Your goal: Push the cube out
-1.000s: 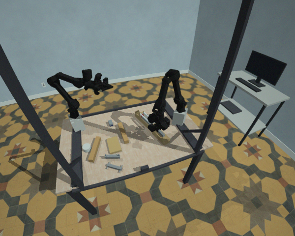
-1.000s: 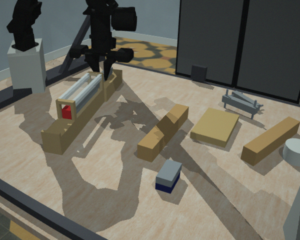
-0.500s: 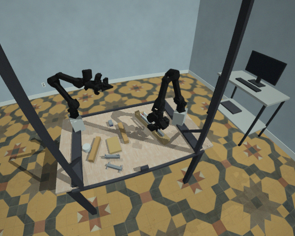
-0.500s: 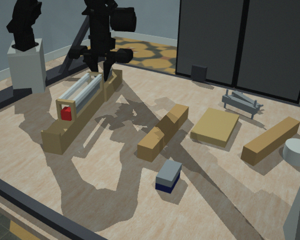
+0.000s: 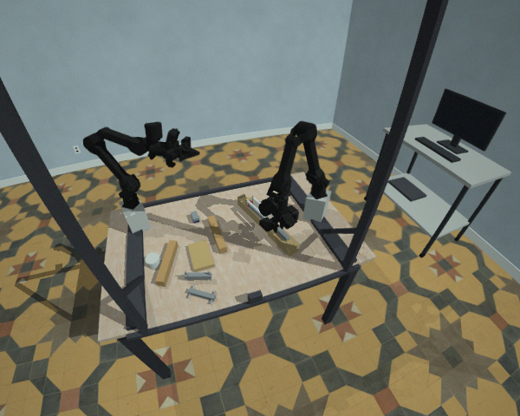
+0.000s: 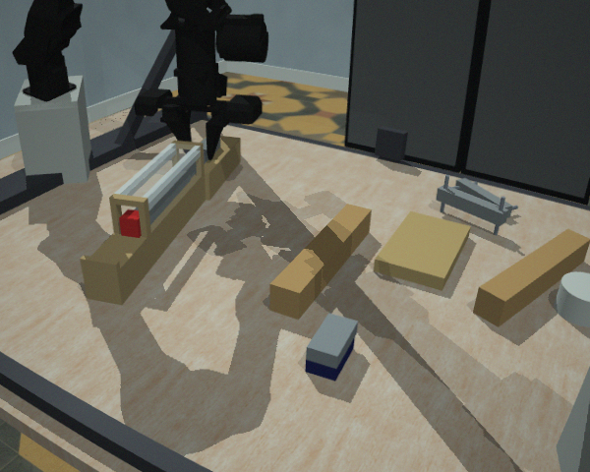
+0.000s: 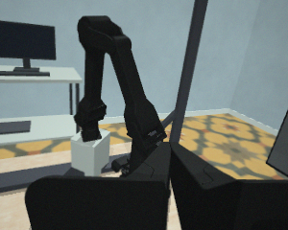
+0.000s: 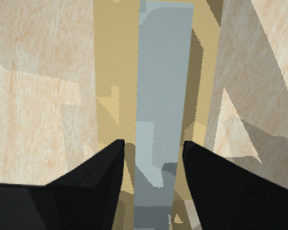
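The tan channel (image 6: 157,213) lies on the table with grey roof rails along its top. The red cube (image 6: 130,223) sits in the channel's mouth, under the small tan arch. The short ledge with its raised lip (image 6: 107,264) lies just beyond it. My right gripper (image 6: 199,137) points down over the opposite end, also seen in the top view (image 5: 276,219). In the right wrist view its fingers stand apart on either side of a long grey bar (image 8: 163,96), with a gap on the left side. My left gripper (image 5: 191,150) is shut and empty, high in the air at the back; the left wrist view shows its fingers together.
Several tan blocks (image 6: 321,259), a flat tan slab (image 6: 422,249), a long tan beam (image 6: 531,276), a white cylinder (image 6: 585,299), a grey-and-blue box (image 6: 331,345) and a grey rack (image 6: 470,201) lie on the table. Dark frame posts (image 5: 386,134) stand at its edges.
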Robot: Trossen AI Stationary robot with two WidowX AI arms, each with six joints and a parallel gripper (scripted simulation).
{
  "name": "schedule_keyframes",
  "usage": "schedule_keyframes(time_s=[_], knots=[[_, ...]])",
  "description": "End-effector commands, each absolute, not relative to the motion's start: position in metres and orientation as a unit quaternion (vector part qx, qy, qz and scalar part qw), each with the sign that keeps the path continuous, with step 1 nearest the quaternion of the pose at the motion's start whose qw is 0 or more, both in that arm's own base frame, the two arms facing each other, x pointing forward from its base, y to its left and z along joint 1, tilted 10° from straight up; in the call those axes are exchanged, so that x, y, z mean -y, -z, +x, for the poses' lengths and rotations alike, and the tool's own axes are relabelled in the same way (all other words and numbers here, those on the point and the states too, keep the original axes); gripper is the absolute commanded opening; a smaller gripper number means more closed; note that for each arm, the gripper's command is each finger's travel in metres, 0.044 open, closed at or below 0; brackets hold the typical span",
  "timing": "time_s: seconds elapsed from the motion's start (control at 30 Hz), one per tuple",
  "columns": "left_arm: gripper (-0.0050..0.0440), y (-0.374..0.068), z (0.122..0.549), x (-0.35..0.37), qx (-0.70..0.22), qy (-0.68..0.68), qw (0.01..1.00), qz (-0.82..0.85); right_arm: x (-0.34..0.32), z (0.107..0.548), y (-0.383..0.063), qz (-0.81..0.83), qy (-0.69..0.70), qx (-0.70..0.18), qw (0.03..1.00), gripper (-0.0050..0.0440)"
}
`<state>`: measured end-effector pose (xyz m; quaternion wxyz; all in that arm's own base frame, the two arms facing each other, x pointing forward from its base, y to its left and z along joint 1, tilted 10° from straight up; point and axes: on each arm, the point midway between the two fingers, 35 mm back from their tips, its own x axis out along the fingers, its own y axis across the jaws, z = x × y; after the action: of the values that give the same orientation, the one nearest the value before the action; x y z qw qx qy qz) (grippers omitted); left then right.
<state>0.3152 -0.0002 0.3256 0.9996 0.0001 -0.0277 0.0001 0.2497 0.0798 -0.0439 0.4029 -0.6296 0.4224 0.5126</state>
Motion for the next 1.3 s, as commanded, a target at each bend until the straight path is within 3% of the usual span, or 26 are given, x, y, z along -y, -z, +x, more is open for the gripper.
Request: schedule_keyframes(time_s=[0.0, 0.47, 0.97, 1.27], knots=[[0.0, -0.336, 0.313, 0.0, 0.041, -0.001, 0.999, -0.002, -0.082, 0.254, 0.039, -0.634, -0.509, -0.414, 0.409, 0.0157], [0.0, -0.336, 0.313, 0.0, 0.041, -0.001, 0.999, -0.002, -0.084, 0.255, 0.029, -0.635, -0.508, -0.413, 0.411, 0.0157], [0.0, -0.336, 0.313, 0.0, 0.041, -0.001, 0.999, -0.002, -0.092, 0.249, -0.033, -0.635, -0.504, -0.413, 0.416, 0.0157], [0.0, -0.336, 0.313, 0.0, 0.041, -0.001, 0.999, -0.002, -0.09, 0.248, -0.022, -0.635, -0.505, -0.413, 0.415, 0.0157]])
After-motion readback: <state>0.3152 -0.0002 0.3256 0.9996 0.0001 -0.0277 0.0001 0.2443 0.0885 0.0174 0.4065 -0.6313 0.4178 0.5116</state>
